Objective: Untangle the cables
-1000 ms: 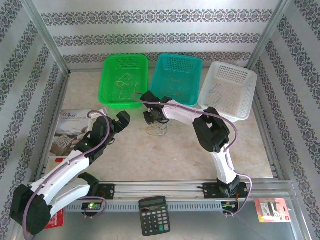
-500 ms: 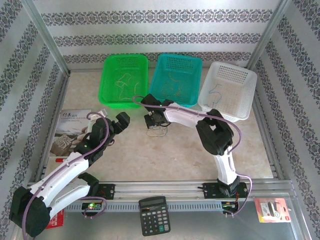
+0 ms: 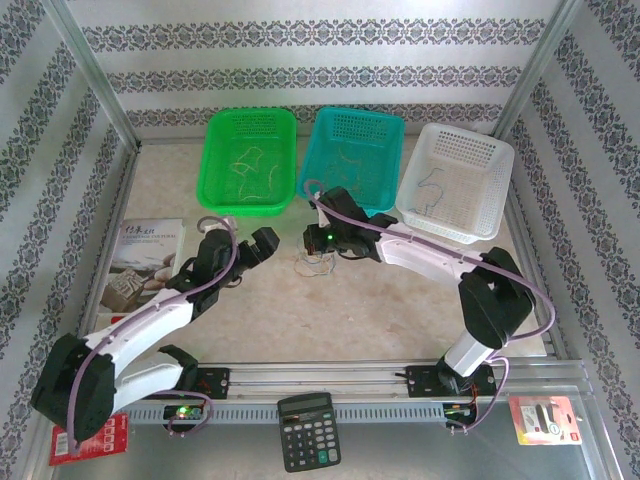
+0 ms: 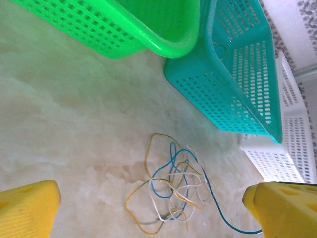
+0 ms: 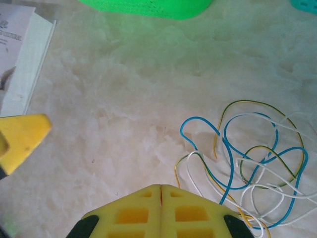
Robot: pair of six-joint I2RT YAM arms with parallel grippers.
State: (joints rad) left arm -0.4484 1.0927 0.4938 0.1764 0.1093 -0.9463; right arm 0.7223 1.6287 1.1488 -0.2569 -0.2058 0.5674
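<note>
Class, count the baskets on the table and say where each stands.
3. The green basket is at the left, the teal basket in the middle, the white basket at the right, in a row at the far side of the table. None seems hidden.

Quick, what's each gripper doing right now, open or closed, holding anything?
Left gripper: open, holding nothing.
Right gripper: shut beside the tangled thin blue, white and yellow cables, none visibly pinched.
</note>
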